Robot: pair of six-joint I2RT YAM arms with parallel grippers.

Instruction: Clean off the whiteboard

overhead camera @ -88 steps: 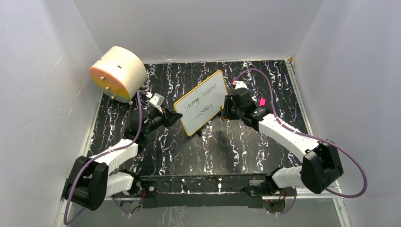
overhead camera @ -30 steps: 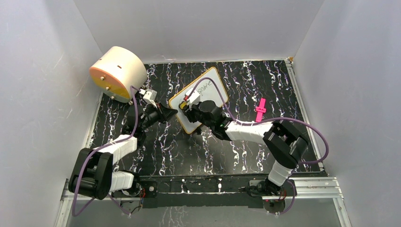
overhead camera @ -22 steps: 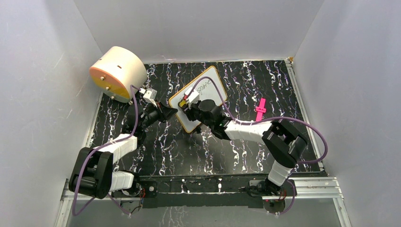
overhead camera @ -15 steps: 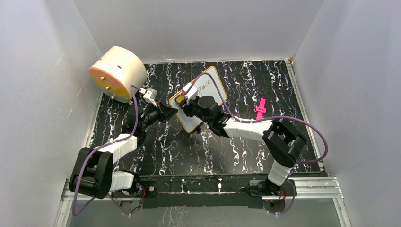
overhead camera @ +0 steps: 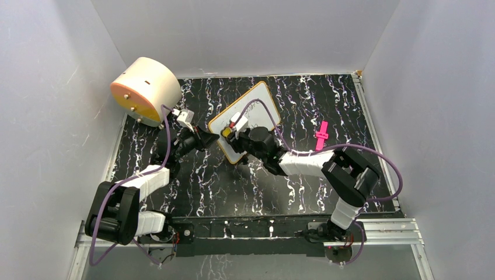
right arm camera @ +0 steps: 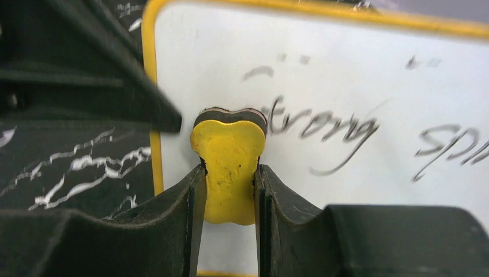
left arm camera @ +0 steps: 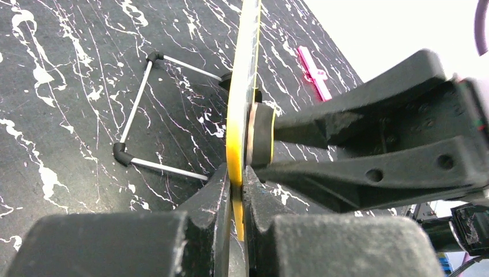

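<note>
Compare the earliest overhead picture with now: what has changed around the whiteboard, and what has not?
The right gripper swung left from the whiteboard's right edge across its face and now presses a yellow eraser near the left edge. The lower line of writing no longer shows; "strong" remains. The left gripper stays clamped on the board's edge; cream cylinder and pink piece unmoved.

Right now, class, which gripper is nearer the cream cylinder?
Left. The left gripper clamps the whiteboard's edge on the cream cylinder's side; the right gripper, holding a yellow eraser against the board face, sits just beyond it.
</note>
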